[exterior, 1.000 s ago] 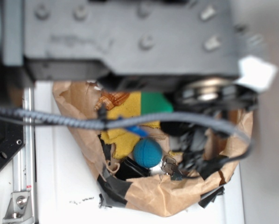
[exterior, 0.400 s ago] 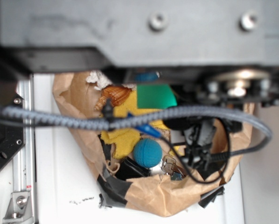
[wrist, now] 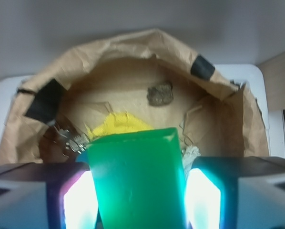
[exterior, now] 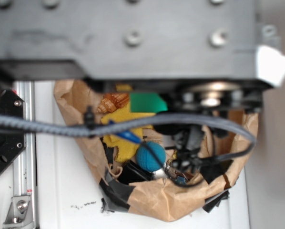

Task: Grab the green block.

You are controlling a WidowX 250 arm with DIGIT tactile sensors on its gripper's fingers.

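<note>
The green block (wrist: 135, 181) is a flat solid-green slab standing between my two lit finger pads (wrist: 78, 200) in the wrist view, touching both. My gripper (wrist: 140, 195) is shut on it, above the inside of a brown paper bag (wrist: 133, 52). In the exterior view only a corner of the green block (exterior: 147, 101) shows under the dark arm body. The gripper itself is hidden there.
The paper bag (exterior: 76, 109) holds a teal-blue ball (exterior: 150, 156), a yellow cloth (exterior: 123, 143), an orange shell-like thing (exterior: 113, 101) and a metal key bunch (exterior: 173, 171). A grey cable (exterior: 47, 126) crosses in front. A small brown lump (wrist: 160, 94) lies on the bag floor.
The arm body has shifted across the exterior view. The green block has moved slightly left with it. The cable loop has swung lower over the ball.
</note>
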